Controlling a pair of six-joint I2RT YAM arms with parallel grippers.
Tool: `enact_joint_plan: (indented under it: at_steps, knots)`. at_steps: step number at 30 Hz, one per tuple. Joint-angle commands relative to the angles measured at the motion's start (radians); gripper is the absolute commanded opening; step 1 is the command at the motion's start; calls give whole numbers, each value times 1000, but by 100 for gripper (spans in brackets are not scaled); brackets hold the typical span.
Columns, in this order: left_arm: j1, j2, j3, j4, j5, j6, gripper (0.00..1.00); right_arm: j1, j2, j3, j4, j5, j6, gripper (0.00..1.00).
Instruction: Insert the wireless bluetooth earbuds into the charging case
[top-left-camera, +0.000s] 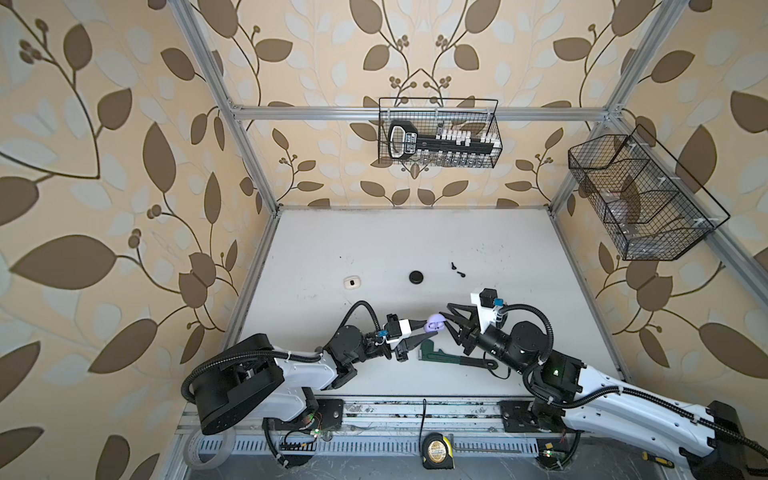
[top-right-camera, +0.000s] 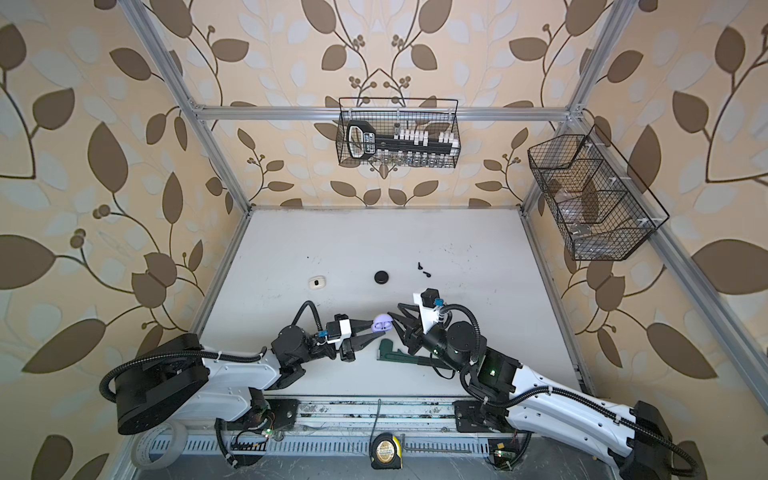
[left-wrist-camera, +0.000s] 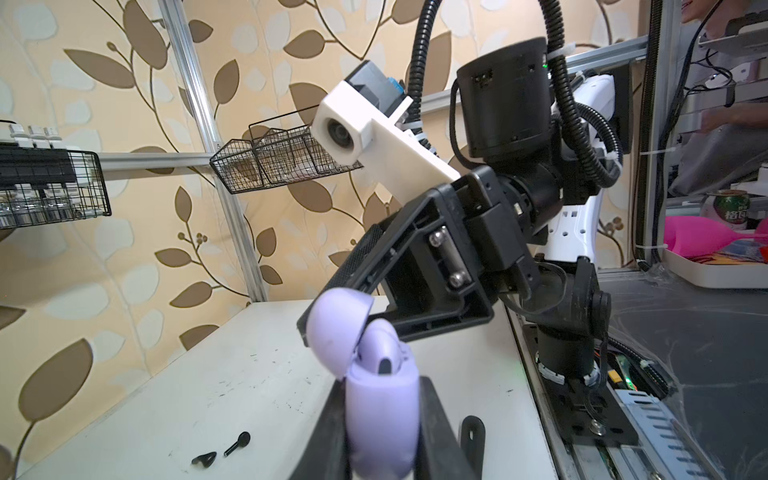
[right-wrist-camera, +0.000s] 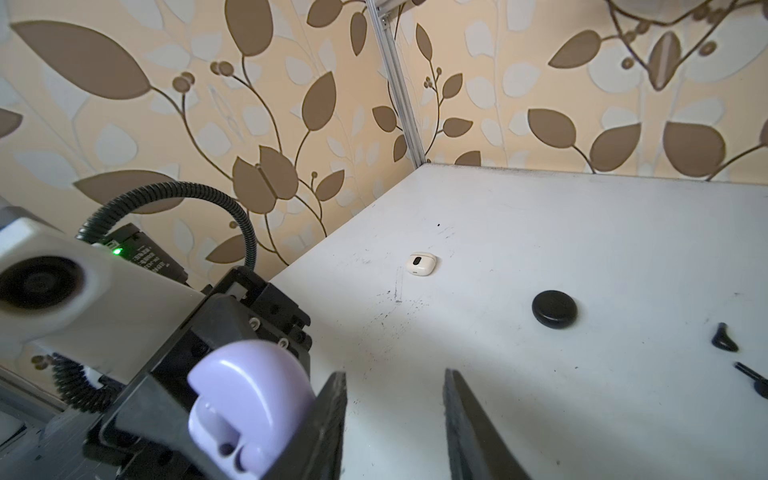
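Lavender charging case (left-wrist-camera: 380, 411), lid (left-wrist-camera: 338, 328) up, clamped in left tool (top-left-camera: 424, 330), likely steadied for loading; right tool (right-wrist-camera: 394, 374) part-open, empty, beside lid. Black earbuds (right-wrist-camera: 725, 338) loose beyond it.

Green wrench (top-left-camera: 433, 352), rear basket (top-left-camera: 384, 158), side basket (top-left-camera: 590, 162), tape measure (top-left-camera: 435, 451)

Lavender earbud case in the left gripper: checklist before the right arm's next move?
1. Grip: left gripper shut on the rounded lavender plastic charging case: ok.
2. Its domed lid open: ok.
3. Both lavender earbuds seated: cannot tell; one lavender earbud shows in its well.
4. Free hand: right gripper open, empty: ok.
5. Next pair: two black stemmed earbuds loose on the white table: ok.
6. Their round black puck case open: not ok, looks shut.
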Motion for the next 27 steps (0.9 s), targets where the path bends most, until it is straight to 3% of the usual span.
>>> enact_joint_plan:
  at_steps: [1,9,13,16,19,22,27]
  knots:
    - [17,22,7,-11,-45,-2,0,17,-46,-10,61,-46,-37,40]
    - [87,42,16,-11,-85,-81,0,16,-134,-7,-97,237,-34,40]
    - [263,171,90,-12,-109,-330,0,-3,-142,-10,-124,273,-29,42]
    - [388,292,147,-11,-188,-570,0,-29,-101,-5,-130,273,-18,43]
    - [446,379,182,-15,-305,-766,0,-56,-40,9,-143,277,-6,43]
    - [506,450,209,-14,-287,-925,0,-78,13,20,-145,274,-3,44]
    - [609,593,281,-12,-136,-1179,0,-125,75,31,-140,237,8,47]
